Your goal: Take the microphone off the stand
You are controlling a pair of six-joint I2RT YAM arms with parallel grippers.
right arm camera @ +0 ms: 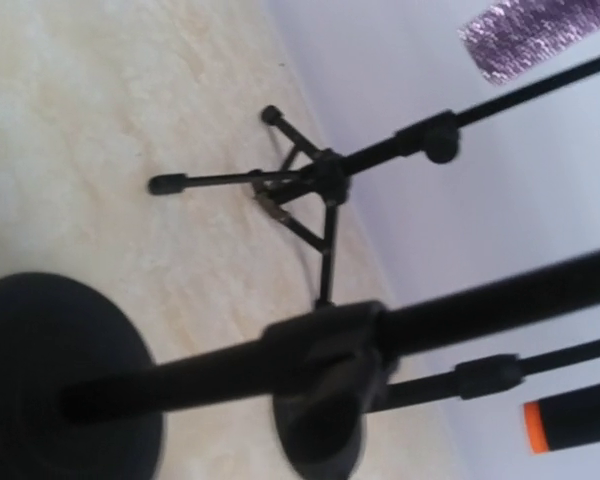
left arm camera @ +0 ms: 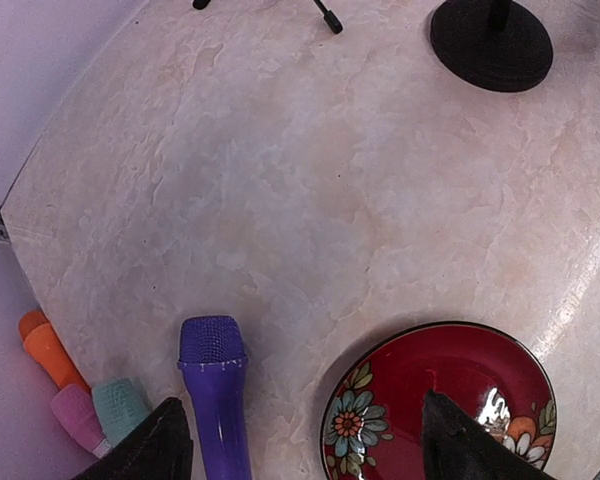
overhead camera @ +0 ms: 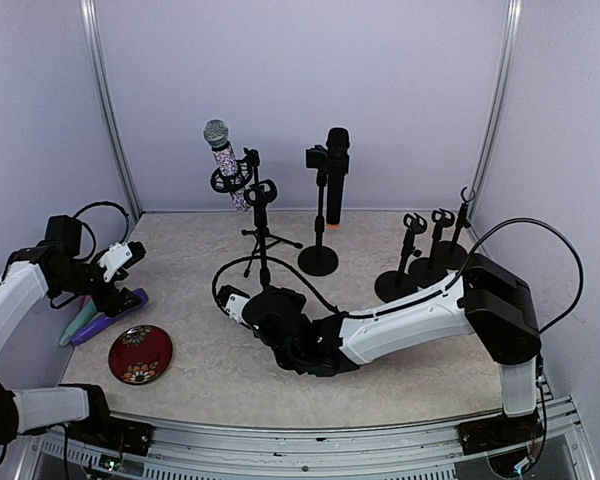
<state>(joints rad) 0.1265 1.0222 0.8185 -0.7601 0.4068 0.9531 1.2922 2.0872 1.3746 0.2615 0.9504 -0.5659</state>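
A glittery microphone (overhead camera: 223, 160) with a silver head sits tilted in a tripod stand (overhead camera: 260, 235) at the back. A black microphone (overhead camera: 336, 175) with an orange band stands in a round-based stand (overhead camera: 318, 260). My right gripper (overhead camera: 268, 306) is well above the round base of an empty stand (overhead camera: 261, 195). Its pole (right arm camera: 280, 360) crosses the right wrist view blurred, and the fingers do not show there. My left gripper (overhead camera: 118, 292) is open above a purple microphone (left arm camera: 215, 390) lying on the table, and its fingers (left arm camera: 160, 445) are empty.
A red flowered plate (overhead camera: 140, 353) lies front left, also in the left wrist view (left arm camera: 450, 390). Teal, pink and orange microphones (left arm camera: 80, 400) lie beside the purple one. Three empty round-based stands (overhead camera: 425, 255) stand at the right. The right arm's cable (overhead camera: 540, 240) loops above it.
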